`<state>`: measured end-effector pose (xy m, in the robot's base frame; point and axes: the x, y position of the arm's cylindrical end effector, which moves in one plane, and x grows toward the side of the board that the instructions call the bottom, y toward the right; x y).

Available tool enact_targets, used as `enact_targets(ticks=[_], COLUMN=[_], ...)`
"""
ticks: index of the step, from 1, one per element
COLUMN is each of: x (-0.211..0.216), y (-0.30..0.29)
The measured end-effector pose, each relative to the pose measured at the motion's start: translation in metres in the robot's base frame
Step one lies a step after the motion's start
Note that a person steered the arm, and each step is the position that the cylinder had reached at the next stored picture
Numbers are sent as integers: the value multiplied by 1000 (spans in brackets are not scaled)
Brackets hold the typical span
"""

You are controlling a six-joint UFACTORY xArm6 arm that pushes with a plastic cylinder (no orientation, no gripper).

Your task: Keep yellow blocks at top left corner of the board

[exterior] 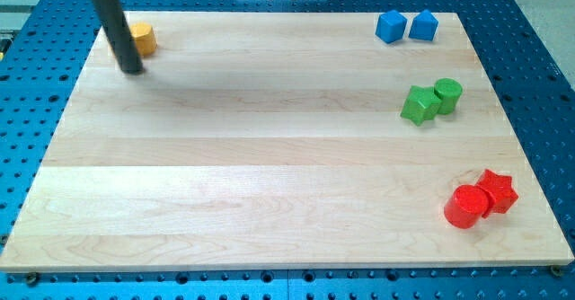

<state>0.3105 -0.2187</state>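
Observation:
A yellow block [143, 39] sits near the board's top left corner, partly hidden behind my rod; its shape looks hexagonal. A sliver of a second yellow block shows at the rod's left edge. My tip [130, 68] rests on the board just below and left of the first yellow block, close to it or touching it; the frame does not show which.
Two blue blocks [406, 25] sit side by side at the top right. A green star-like block [419, 105] and a green cylinder [447, 94] touch at the right. A red cylinder [465, 207] and a red star [497, 190] touch at the bottom right. The wooden board [269, 156] lies on a blue perforated table.

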Motion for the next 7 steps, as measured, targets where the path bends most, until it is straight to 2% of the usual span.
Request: enact_targets(ticks=[1,2,3,4,5,6,7], x=[-31,33,21,-2,3,-22,2], y=[6,-1,-70,-55,-44,-31,-30])
